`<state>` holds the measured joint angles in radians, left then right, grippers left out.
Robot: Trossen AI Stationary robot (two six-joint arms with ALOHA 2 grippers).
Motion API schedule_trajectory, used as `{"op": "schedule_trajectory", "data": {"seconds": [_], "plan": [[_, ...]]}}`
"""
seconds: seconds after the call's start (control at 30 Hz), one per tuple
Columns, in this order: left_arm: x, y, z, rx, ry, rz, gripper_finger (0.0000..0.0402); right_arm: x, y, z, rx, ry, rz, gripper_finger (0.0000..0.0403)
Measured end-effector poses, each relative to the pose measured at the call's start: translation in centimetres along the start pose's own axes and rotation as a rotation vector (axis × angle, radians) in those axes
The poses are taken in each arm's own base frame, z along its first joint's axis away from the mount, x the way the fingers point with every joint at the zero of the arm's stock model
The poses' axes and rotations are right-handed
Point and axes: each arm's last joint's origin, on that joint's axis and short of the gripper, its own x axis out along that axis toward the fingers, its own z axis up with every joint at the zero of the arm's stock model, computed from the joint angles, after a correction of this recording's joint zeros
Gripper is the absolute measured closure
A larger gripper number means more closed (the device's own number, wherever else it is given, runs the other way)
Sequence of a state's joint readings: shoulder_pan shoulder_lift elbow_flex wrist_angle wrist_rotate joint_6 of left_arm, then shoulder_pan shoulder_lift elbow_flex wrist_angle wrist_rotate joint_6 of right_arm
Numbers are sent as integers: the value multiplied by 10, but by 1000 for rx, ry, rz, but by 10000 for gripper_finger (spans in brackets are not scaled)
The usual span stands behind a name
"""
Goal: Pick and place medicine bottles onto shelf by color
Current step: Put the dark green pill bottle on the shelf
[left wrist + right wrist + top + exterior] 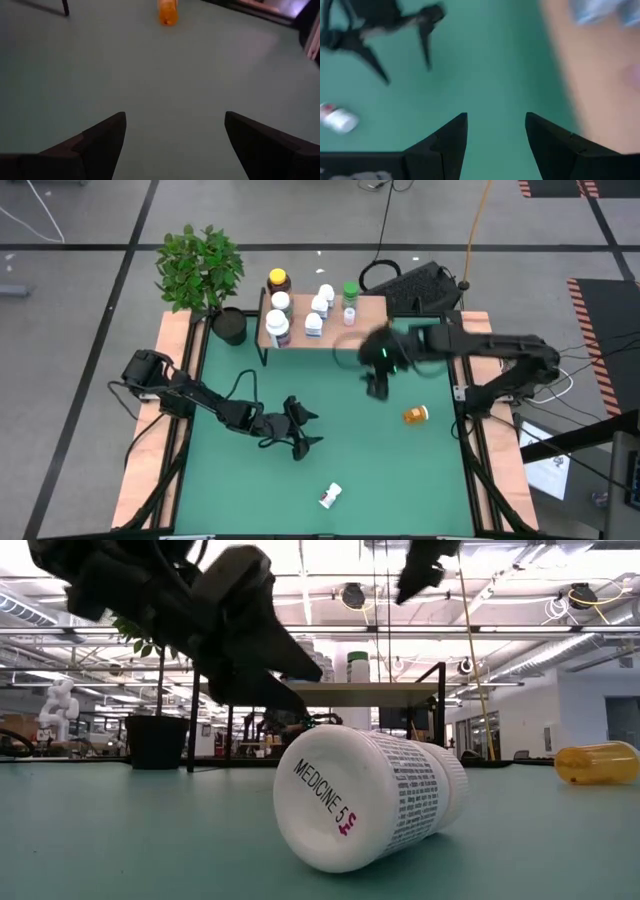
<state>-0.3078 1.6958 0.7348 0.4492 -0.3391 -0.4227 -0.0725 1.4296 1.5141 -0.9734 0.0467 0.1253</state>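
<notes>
The shelf [370, 308] stands at the table's far edge with several bottles on its wood top, among them an amber one with a yellow cap [279, 280] and a green-capped one [349, 293]. An orange bottle [416, 415] lies on its side on the green table top, right of centre. A white bottle [330, 497] lies near the front edge, large in the low view [365, 798]. My left gripper [316, 429] is open and empty near the table's middle, facing the orange bottle [168, 11]. My right gripper [375, 386] is open and empty, raised just in front of the shelf [600, 75].
A potted plant [228, 325] stands left of the shelf. A black bag-like thing lies behind the table's far right corner. Bare green table top [240, 490] stretches between the two lying bottles and along the near left.
</notes>
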Motion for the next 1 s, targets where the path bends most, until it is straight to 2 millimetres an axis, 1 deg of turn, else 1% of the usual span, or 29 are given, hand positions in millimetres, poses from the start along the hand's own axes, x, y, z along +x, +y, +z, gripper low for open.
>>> {"op": "schedule_trajectory", "data": {"seconds": [0.07, 0.13, 0.27, 0.33, 0.43, 0.53, 0.67, 0.8, 0.93, 1.0], "plan": [[-2, -12, 2, -51, -2, 21, 60, 8, 17, -21, -6, 8, 39, 208], [-6, -28, 6, -68, -1, 48, 60, 16, 32, -42, -8, 2, 80, 208], [-14, -72, 17, -79, 5, 51, 60, 30, 54, -80, 31, -34, 162, 208], [-17, -94, 17, -59, 9, 53, 60, 36, 62, -95, 42, -61, 204, 208], [-12, -129, 16, -44, 9, 55, 60, 42, 71, -115, 45, -99, 262, 208], [0, -151, 9, -29, 52, 86, 60, 45, 78, -128, 42, -141, 320, 209], [16, -168, 4, -82, 101, 123, 60, 47, 89, -142, 24, -191, 392, 209], [30, -177, -6, -186, 157, 126, 60, 50, 99, -151, 6, -253, 466, 209], [34, -183, -17, -300, 184, 102, 60, 55, 106, -159, 16, -354, 551, 209], [34, -184, -27, -302, 209, 107, 60, 58, 107, -164, 22, -386, 579, 209]]}}
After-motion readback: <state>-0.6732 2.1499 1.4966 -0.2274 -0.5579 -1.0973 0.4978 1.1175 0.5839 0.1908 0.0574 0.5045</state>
